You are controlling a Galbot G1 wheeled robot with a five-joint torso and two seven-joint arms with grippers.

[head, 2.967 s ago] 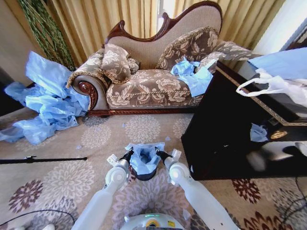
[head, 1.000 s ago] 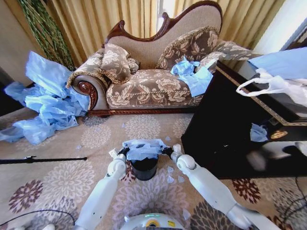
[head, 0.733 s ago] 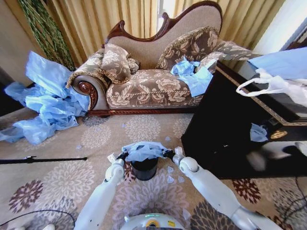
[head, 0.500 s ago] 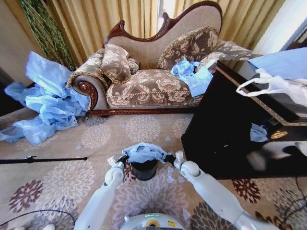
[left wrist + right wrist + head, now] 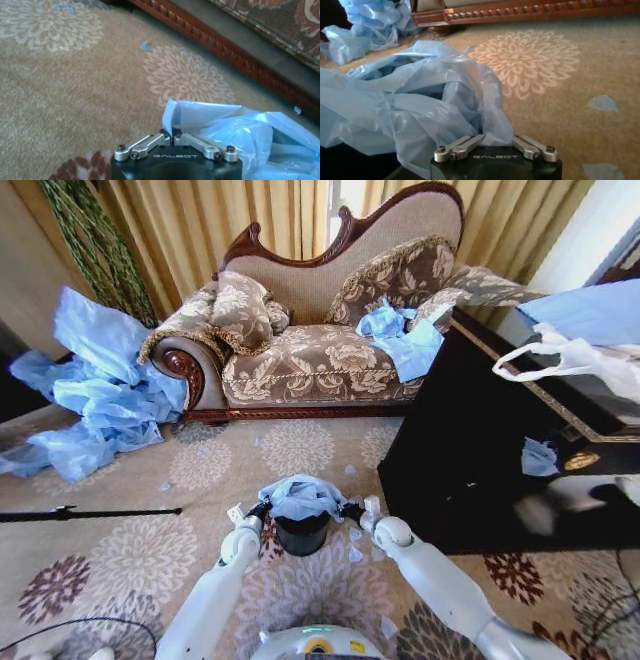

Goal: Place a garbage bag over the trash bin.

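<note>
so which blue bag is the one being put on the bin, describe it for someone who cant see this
On the floral rug in front of the sofa, a small black trash bin stands. The garbage bag is bunched over its top, held between the left end effector and right end effector, unlike the loose heaps elsewhere.

Bag lies on top of bin, between left gripper and right gripper. Each gripper sits at its own side of the bag. Sofa stands well beyond both grippers; cabinet is right of the right gripper.
</note>
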